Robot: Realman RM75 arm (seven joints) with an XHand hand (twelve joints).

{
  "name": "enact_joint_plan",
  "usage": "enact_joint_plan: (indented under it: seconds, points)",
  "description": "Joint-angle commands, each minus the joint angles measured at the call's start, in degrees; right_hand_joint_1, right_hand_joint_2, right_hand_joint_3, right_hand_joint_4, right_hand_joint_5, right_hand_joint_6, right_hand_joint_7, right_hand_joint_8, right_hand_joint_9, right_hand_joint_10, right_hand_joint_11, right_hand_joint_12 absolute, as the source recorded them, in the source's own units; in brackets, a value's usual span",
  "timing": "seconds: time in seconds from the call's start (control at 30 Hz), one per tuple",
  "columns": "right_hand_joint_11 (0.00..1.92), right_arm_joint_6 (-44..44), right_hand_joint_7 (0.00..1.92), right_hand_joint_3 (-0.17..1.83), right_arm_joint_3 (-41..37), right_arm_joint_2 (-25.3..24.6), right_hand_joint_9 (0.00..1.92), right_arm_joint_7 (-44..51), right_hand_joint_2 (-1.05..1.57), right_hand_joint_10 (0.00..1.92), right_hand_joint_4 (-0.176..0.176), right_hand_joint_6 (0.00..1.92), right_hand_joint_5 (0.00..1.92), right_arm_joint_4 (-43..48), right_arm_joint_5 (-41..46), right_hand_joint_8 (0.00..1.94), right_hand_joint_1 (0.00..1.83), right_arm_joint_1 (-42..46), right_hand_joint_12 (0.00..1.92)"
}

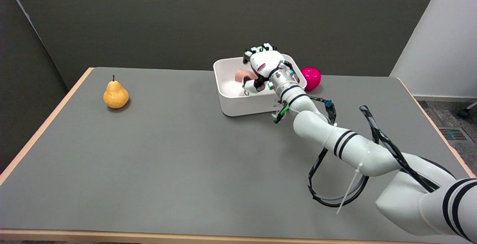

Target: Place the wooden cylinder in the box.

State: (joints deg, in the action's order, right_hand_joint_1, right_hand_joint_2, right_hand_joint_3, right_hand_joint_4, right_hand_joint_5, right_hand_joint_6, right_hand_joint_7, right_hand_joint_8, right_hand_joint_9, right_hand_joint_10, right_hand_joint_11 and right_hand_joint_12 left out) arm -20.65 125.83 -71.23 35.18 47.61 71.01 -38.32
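Upper centre of frame: right hand (262,67) over the white box (238,104), fingers open, clear of the wooden cylinder (243,75), which sits inside the box, on its floor. Judged light, rigid, smooth, so it may roll; side grip at mid-length suits. Pear (116,94) at left, pink ball (311,78) behind the box.

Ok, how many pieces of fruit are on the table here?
2. A yellow pear stands upright near the table's left edge. A pink apple-like fruit sits just behind the white box, on its right side, partly hidden by it. The box or arm might conceal more.
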Motion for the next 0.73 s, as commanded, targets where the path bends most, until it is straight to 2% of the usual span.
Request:
enact_joint_plan:
  seconds: [0.03, 0.07, 0.1, 0.17, 0.23, 0.37, 0.43, 0.5, 0.57, 0.73]
  points:
    - [0.02, 1.39, 0.21, 0.99, -2.17, 3.22, 0.21, -0.24, 0.71, 0.75, 0.005, 0.36, 0.15, 8.86, 0.33, 0.39, 0.45, 1.41, 1.55]
    - [0.06, 1.55, 0.13, 0.99, -2.53, 3.51, 0.09, -0.24, 0.68, 0.63, 0.018, 0.28, 0.1, 9.27, 0.44, 0.21, 0.38, 1.74, 1.3]
    - [0.06, 1.55, 0.08, 0.98, -2.69, 3.69, 0.05, -0.24, 0.68, 0.58, 0.023, 0.27, 0.08, 9.63, 0.44, 0.18, 0.35, 1.95, 1.22]
    - [0.03, 1.53, 0.01, 0.93, -3.61, 4.29, 0.01, -0.26, 0.69, 0.52, 0.03, 0.29, 0.04, 10.96, 0.44, 0.21, 0.34, 2.82, 1.16]
    - [0.0, 1.11, 0.0, 0.93, -4.54, 4.92, 0.0, -0.38, 0.63, 0.26, 0.042, 0.18, 0.02, 12.88, 0.41, 0.0, 0.29, 3.7, 1.02]
    - [0.0, -2.84, 0.0, 0.94, -6.82, 7.72, 0.0, -2.32, 0.62, 0.13, 0.033, 0.12, 0.0, 21.1, 0.25, 0.0, 0.28, 8.0, 0.92]
    - [0.0, -8.06, 0.0, 0.95, -8.05, 10.68, 0.0, -6.75, 0.62, 0.17, 0.026, 0.11, 0.0, 28.36, -0.12, 0.0, 0.29, 12.35, 0.89]
    - [0.0, -13.62, 0.0, 0.94, -9.07, 13.87, 0.0, -11.49, 0.62, 0.25, 0.038, 0.15, 0.0, 34.53, -0.17, 0.0, 0.26, 16.72, 0.92]
    - [0.0, -19.74, 0.02, 0.98, -10.17, 16.44, 0.01, -15.86, 0.63, 0.45, 0.046, 0.22, 0.03, 40.35, -0.66, 0.15, 0.23, 21.22, 0.98]
    - [0.0, -36.07, 0.07, 0.97, -13.99, 22.38, 0.06, -21.74, 0.66, 0.49, 0.05, 0.25, 0.05, 51.29, -2.39, 0.19, 0.25, 34.18, 1.03]
